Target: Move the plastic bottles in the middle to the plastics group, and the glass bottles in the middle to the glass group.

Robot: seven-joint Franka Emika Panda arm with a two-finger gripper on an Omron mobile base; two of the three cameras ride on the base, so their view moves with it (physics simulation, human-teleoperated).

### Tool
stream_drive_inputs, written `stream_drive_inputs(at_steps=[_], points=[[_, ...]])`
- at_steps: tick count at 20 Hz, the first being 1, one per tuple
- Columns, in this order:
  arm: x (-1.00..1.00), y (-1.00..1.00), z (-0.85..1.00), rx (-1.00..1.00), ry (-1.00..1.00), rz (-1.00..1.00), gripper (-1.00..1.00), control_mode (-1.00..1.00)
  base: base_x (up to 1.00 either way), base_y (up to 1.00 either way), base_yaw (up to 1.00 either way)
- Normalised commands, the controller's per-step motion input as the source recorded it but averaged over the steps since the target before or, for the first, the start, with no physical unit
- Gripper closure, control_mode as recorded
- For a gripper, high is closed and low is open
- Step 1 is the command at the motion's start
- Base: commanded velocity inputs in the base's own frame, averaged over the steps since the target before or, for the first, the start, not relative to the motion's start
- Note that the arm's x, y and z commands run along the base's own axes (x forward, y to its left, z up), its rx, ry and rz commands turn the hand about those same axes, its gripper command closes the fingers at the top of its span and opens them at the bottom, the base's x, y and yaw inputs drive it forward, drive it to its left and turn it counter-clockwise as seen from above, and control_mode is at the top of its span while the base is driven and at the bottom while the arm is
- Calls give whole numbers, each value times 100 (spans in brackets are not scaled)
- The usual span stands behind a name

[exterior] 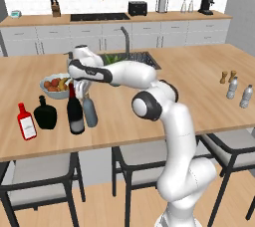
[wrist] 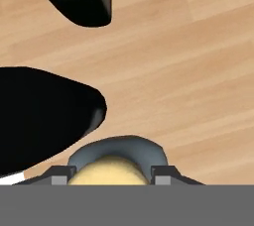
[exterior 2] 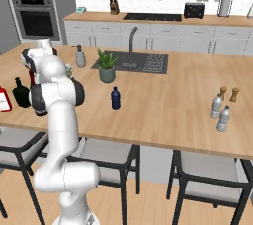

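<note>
My gripper [exterior: 83, 88] is shut on the gold cap of the grey-blue glass bottle [exterior: 90, 112], which stands upright at the counter's left. In the hand view the cap and grey shoulder [wrist: 116, 151] sit between my fingertips [wrist: 59, 174]. The tall black wine bottle [exterior: 75, 109] stands close on its left. Left of that is the glass group: the squat black flask [exterior: 45, 114] and the flat red bottle [exterior: 26, 122]. The small dark-blue plastic bottle [exterior 2: 115, 97] stands mid-counter. The two clear ribbed water bottles [exterior 2: 220, 112] of the plastics group are far right.
A fruit bowl [exterior: 55, 85] sits just behind my hand. A potted plant [exterior 2: 106, 66], a grey soap dispenser [exterior 2: 80, 57] and the sink [exterior 2: 143, 62] lie further back. Two small shakers [exterior: 227, 76] stand behind the water bottles. Chairs line the counter's near edge.
</note>
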Motion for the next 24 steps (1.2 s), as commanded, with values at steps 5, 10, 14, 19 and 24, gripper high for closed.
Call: stream_drive_inputs(at_steps=[5, 10, 14, 19, 24], points=[[0, -4, -37, 8, -13, 0, 100, -100, 0, 0, 0], [-10, -27, -9, 6, -4, 0, 100, -100, 0, 0, 0], [-2, -36, 0, 4, 0, 0, 100, -100, 0, 0, 0], [0, -5, -3, 5, -2, 0, 100, -100, 0, 0, 0], [0, 0, -15, 15, -12, 2, 100, -100, 0, 0, 0]])
